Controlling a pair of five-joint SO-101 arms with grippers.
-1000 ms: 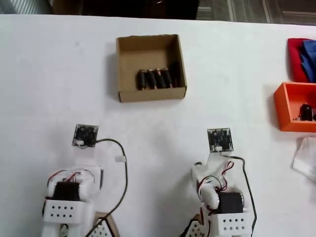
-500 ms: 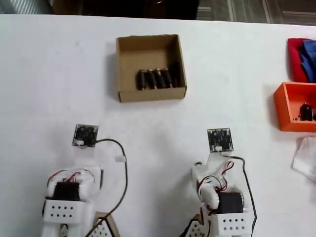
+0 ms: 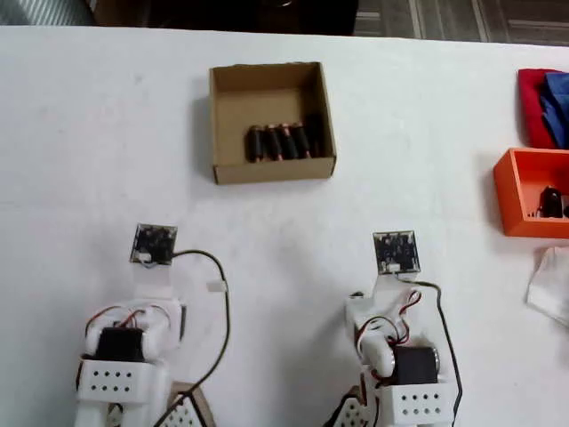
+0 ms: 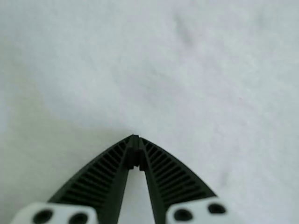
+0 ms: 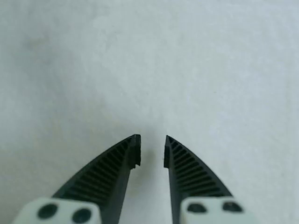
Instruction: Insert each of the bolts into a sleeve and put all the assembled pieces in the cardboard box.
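Task looks about done: assembled pieces [image 3: 283,140] lie in a row inside the cardboard box [image 3: 271,171]. Left gripper [image 4: 135,144] jaws pressed together, right gripper [image 5: 151,149] jaws slightly apart, both empty. Dark item in orange bin [image 3: 508,196]: can't identify.

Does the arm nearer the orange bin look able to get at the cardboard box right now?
Probably yes: only bare table lies between that arm and the cardboard box, and its top is open.
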